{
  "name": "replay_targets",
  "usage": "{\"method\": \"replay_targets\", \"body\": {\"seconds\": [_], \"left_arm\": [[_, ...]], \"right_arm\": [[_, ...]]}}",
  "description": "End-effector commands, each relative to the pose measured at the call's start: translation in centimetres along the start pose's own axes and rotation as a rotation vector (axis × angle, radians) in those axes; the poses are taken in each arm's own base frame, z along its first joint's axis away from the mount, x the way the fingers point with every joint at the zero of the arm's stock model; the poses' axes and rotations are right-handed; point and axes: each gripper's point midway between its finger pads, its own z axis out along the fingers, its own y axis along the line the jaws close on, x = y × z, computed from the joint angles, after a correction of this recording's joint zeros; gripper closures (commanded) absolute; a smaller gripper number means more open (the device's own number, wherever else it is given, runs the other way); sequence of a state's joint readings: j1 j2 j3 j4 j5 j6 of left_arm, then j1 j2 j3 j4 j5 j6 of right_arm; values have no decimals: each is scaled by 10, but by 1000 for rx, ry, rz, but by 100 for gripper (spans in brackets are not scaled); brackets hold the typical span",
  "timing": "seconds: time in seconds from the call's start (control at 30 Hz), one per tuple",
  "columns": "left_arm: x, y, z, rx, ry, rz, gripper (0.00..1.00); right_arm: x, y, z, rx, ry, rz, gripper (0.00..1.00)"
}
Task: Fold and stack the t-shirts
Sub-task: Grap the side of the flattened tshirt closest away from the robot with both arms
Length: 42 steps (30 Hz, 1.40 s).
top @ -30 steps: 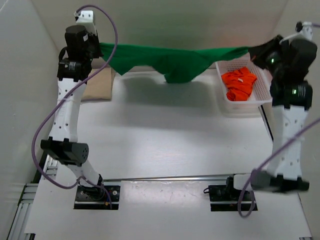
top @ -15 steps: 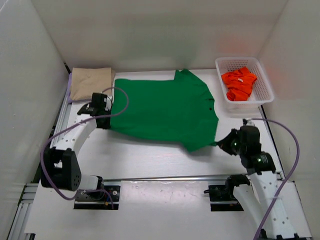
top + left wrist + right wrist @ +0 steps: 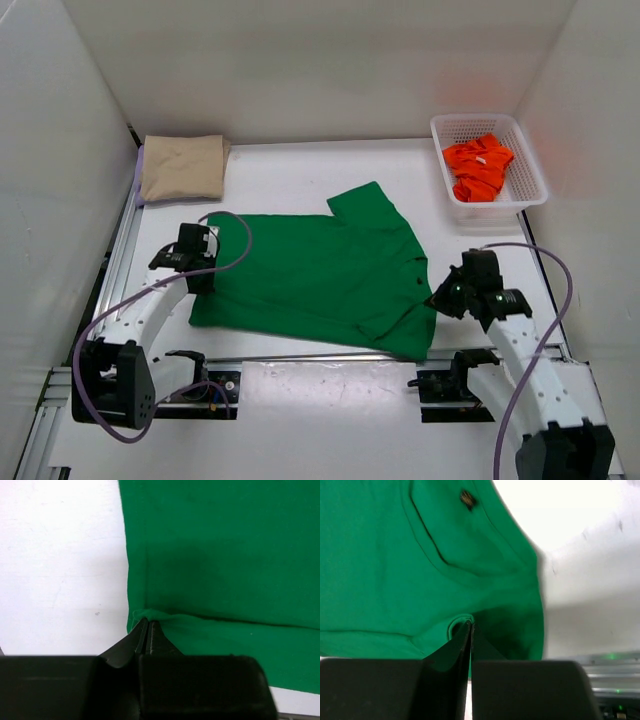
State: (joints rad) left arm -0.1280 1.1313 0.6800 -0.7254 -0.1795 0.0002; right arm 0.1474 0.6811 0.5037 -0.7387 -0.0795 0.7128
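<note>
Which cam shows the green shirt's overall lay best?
Top external: the whole green t-shirt lies spread on the table, outline visible. Left wrist shows only an edge pinched in the left gripper; right wrist only the neckline area and a fold pinched in the right gripper.

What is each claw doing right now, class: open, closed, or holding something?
Left claw: closed, pinching an edge of the green t-shirt.
Right claw: closed, pinching a fold of the same green t-shirt.

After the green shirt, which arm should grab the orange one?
Probably the right. The orange t-shirt lies in the basket on its side, beyond the right hand. The left hand sits across the green t-shirt, which both hands pinch.
</note>
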Motion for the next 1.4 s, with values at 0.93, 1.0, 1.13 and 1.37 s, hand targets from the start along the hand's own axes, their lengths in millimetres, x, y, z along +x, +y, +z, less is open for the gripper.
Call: {"method": "replay_targets", "body": {"seconds": [0.93, 1.0, 1.13, 1.37], "left_arm": [[-11, 30, 18, -150, 24, -32, 89], [-15, 34, 16, -177, 14, -35, 89], [-23, 40, 11, -186, -23, -61, 89], [-13, 34, 21, -150, 30, -58, 89]], "right_arm": [[-108, 58, 52, -19, -171, -154, 100], [-114, 57, 50, -11, -189, -146, 100], [-122, 59, 37, -34, -239, -136, 100], [-111, 60, 50, -45, -160, -144, 100]]}}
